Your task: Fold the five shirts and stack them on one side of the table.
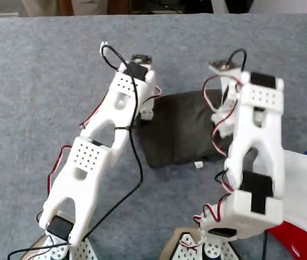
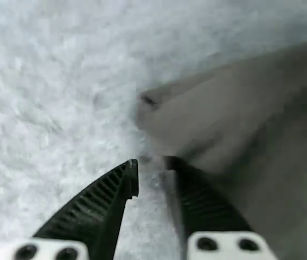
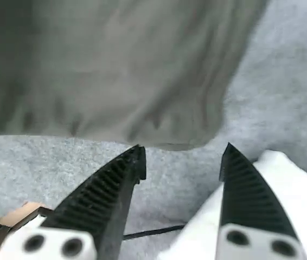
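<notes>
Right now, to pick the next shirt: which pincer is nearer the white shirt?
Right. The right pincer is at the dark grey shirt's side toward the white shirt; the left pincer is at its opposite side.

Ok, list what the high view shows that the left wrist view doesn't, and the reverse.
High view, not the left wrist view: the whole left arm and right arm, plus a white shirt and red cloth at the table's edge by the right arm. Left wrist view, not the high view: the left arm's jaws up close, slightly apart, at the edge of the dark grey shirt. Shared: the dark grey shirt and the grey table cover.
</notes>
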Available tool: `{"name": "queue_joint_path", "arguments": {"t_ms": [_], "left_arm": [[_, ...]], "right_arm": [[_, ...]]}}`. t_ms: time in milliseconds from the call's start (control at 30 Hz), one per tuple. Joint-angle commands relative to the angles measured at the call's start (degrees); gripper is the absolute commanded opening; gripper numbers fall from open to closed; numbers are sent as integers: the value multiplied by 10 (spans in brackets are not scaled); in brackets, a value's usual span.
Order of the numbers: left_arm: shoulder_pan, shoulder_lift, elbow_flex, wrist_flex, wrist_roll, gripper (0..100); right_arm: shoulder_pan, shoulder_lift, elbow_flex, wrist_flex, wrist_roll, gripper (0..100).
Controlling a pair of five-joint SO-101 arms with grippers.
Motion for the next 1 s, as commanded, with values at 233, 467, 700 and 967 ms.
{"name": "queue_joint_path", "arguments": {"t_ms": [233, 467, 700, 967], "left_arm": [[-3, -89, 34, -8, 13, 226], [-10, -96, 22, -12, 11, 226], [-20, -104, -82, 5, 12, 226], [-19, -98, -113, 5, 11, 226]], "right_arm": [[-8, 22, 100, -162, -4, 235], [-3, 98, 101, -192, -4, 235], [-6, 117, 88, -189, -4, 234], [-7, 119, 91, -185, -5, 232]]}}
